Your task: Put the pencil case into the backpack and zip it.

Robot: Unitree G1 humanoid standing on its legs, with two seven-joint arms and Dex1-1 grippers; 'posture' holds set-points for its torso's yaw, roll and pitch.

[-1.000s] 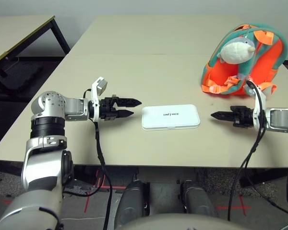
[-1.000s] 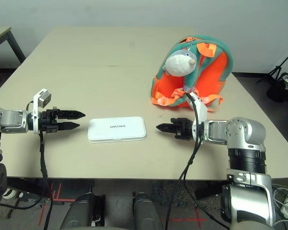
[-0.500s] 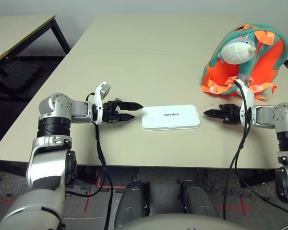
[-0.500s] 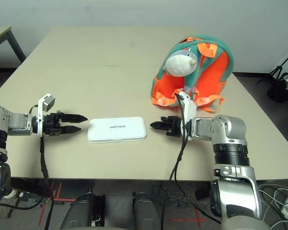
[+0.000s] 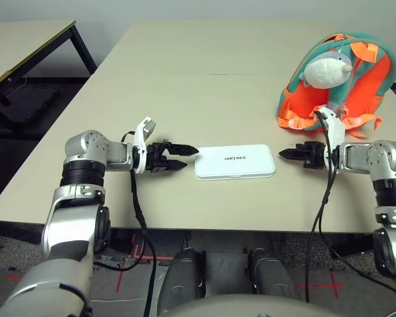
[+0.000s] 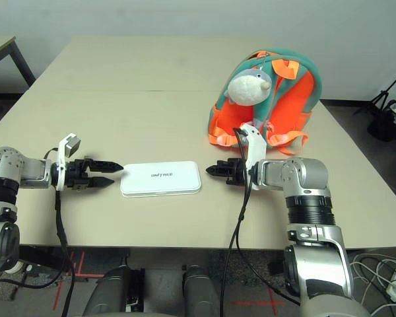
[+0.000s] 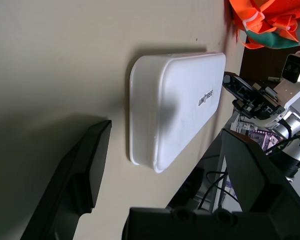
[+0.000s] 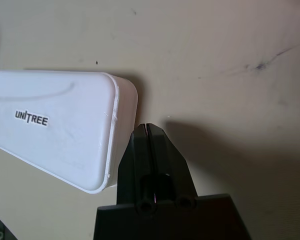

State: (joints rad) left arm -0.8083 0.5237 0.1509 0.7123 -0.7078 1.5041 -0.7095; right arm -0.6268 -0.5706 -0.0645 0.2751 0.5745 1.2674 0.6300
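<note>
While the broad beige surface (image 5: 185, 92) carries everything, the bright orange dome-shaped backpack with teal trim (image 5: 356, 92) stands well beyond and to the right of the flat white rectangular pencil case (image 5: 235, 161), which lies untouched between both arms. Judging by this, the approach to pick up the case is in hand: the left gripper (image 5: 183, 157), jaws spread wide, sits just beside the case's left end and must close in around it; the right gripper (image 5: 289, 155), jaws clenched on nothing, waits near its right end. Its wrist view shows those fingers (image 8: 155, 150) pressed together beside the case's corner.
</note>
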